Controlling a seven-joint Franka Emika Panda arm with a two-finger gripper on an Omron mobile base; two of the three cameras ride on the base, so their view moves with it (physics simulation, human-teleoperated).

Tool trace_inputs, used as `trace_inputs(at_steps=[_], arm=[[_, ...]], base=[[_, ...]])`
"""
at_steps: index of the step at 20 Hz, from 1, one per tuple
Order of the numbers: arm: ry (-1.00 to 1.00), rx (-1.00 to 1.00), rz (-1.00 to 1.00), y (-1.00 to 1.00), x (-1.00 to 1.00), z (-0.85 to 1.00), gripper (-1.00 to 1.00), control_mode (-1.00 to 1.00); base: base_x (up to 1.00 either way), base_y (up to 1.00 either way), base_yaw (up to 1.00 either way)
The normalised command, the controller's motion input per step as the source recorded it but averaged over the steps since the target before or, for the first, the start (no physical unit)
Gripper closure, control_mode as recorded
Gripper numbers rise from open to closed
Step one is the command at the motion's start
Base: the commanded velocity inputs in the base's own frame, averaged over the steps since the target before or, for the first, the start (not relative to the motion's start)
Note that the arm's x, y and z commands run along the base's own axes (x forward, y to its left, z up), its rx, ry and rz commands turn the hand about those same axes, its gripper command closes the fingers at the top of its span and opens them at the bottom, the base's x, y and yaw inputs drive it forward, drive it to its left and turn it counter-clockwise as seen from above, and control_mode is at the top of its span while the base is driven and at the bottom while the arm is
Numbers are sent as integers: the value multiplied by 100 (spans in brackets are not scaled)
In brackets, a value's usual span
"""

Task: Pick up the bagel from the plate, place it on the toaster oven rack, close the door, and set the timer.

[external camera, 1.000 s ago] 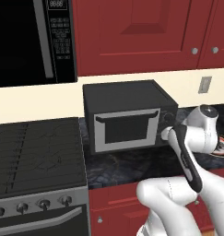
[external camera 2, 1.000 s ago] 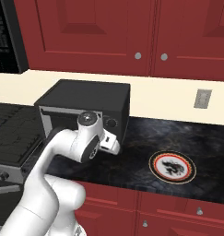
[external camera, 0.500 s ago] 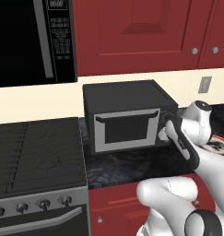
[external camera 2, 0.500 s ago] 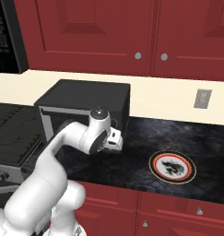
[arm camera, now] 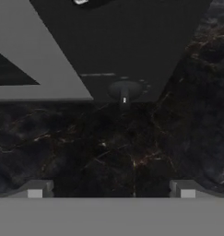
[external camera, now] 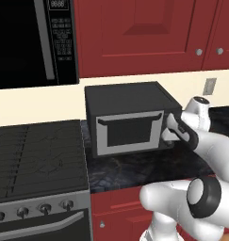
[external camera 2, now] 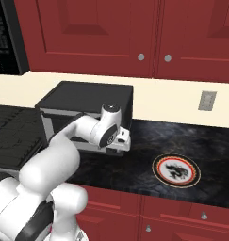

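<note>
The black toaster oven (external camera: 127, 101) stands on the counter with its grey-framed door (external camera: 130, 134) shut. The rack and the bagel are hidden. My gripper (external camera: 168, 136) is at the oven's right front corner, by the knob panel, open with nothing between its fingers. From the right base it shows as the gripper (external camera 2: 123, 142) in front of the oven (external camera 2: 87, 96). In the hand view the fingertips (arm camera: 35, 190) stand wide apart, with a dark round knob (arm camera: 125, 90) ahead of them and the door's grey frame (arm camera: 44, 73) to the left. The plate (external camera 2: 176, 170) lies bare on the counter to the right.
A stove (external camera: 36, 160) with dark grates stands left of the oven, under a black microwave (external camera: 31, 40). Red cabinets (external camera 2: 134, 35) hang above. The dark marble counter (external camera 2: 215, 155) runs on to the right, below a wall outlet (external camera 2: 207, 100).
My hand has shifted slightly to the right along the oven's front, and the arm's links have swung to a new posture. The jaws stayed open.
</note>
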Motion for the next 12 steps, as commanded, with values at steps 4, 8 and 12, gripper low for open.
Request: trace_inputs(at_steps=[4, 8, 12], arm=[[0, 0, 3, -15, 0, -16, -100, -100], [-6, 0, 5, -3, 0, -15, -100, -100], [-7, 0, 4, 0, 1, -10, -100, -100]], base=[[0, 0, 0], [0, 0, 0], [0, 0, 0]])
